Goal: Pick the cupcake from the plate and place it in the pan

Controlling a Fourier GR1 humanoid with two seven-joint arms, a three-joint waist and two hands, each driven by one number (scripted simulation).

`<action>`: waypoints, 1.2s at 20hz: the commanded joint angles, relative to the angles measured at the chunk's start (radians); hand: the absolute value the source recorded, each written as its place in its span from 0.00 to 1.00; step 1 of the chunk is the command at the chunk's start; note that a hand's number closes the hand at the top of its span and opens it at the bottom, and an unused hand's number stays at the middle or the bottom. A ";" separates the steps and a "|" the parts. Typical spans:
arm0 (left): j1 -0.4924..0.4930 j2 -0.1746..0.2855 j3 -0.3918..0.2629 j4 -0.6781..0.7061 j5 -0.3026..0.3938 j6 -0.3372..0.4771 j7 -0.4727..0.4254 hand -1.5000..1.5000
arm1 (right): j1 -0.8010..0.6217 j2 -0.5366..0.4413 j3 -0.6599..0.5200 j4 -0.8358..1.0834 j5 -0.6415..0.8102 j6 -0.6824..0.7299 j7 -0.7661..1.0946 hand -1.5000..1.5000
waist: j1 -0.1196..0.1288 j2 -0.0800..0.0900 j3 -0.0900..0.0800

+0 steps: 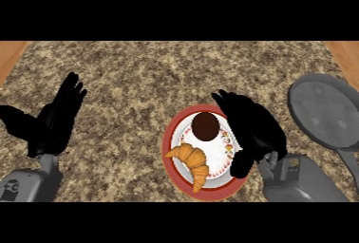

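left hand (56, 121) — fingers straight, pointing up | right hand (254, 127) — fingers extended, thumb spread

A golden croissant (191, 159) is lying on the lower left part of the plate (216, 194), curving from one tip pointing left to another pointing down toward the view's lower edge. The table (140, 71) is showing a speckled brown and cream stone top, spreading across nearly the whole view. A wood strip (10, 54) is bordering it at the upper left corner, another wood strip (345, 54) at the upper right.
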 commanded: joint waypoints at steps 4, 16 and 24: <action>-0.039 -0.009 0.034 0.033 -0.006 -0.015 -0.011 0.50 | -0.065 0.095 0.118 0.049 0.121 0.108 0.138 0.00 | -0.006 0.000 0.000; 0.029 -0.034 0.057 -0.007 -0.027 -0.055 -0.008 0.50 | -0.122 0.289 0.114 0.130 0.252 0.155 0.188 0.00 | -0.002 -0.001 0.001; 0.021 -0.071 0.058 0.030 -0.059 -0.057 -0.038 0.50 | -0.127 0.251 -0.006 0.305 0.346 0.128 0.055 0.00 | -0.006 0.001 0.001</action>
